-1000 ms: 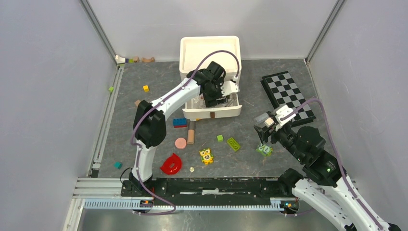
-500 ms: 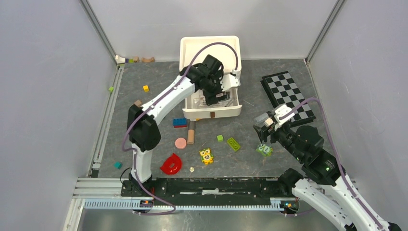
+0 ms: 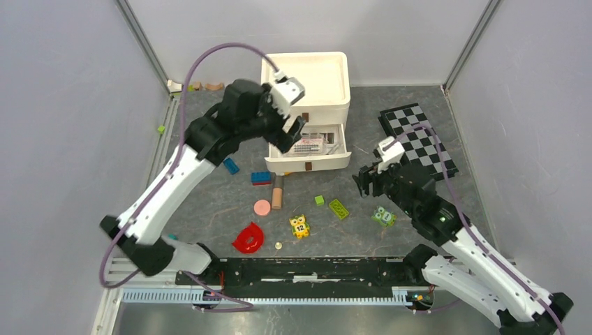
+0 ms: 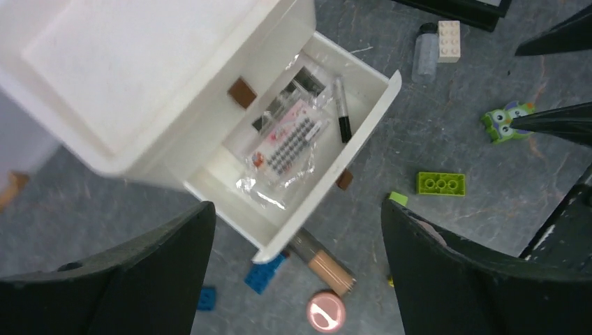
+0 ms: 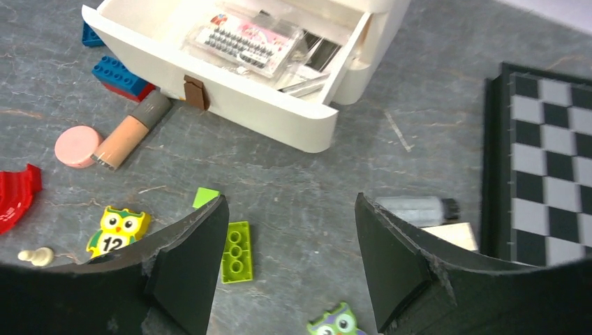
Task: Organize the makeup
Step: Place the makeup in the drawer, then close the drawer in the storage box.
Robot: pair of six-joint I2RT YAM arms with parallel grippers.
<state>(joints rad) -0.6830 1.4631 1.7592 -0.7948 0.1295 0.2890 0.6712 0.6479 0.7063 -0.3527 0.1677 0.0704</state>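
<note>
The white drawer (image 3: pixel 311 164) stands pulled out, with flat clear packets (image 4: pixel 286 143) and a thin black pencil (image 4: pixel 342 112) lying inside. On the mat in front of it lie a beige stick (image 3: pixel 277 192) and a round pink disc (image 3: pixel 262 207). My left gripper (image 3: pixel 286 132) hovers above the drawer's left front corner, open and empty; in its wrist view the gripper (image 4: pixel 297 279) frames the stick (image 4: pixel 324 262) and the disc (image 4: pixel 326 312). My right gripper (image 3: pixel 366 183) hangs open over bare mat right of the drawer, seen as (image 5: pixel 290 265) in its own view.
A small clear vial (image 5: pixel 415 207) and a cream brick (image 5: pixel 454 234) lie beside the chessboard (image 3: pixel 419 139). Green brick (image 5: pixel 237 251), yellow owl block (image 5: pixel 115 230), green owl block (image 3: pixel 383 216), red half-ring (image 3: pixel 248 238) and blue bricks (image 3: pixel 260 177) are scattered on the mat.
My left gripper opened, lifted out of the drawer and drew back to the left, leaving the packets inside. My right gripper shifted left and lower over the mat.
</note>
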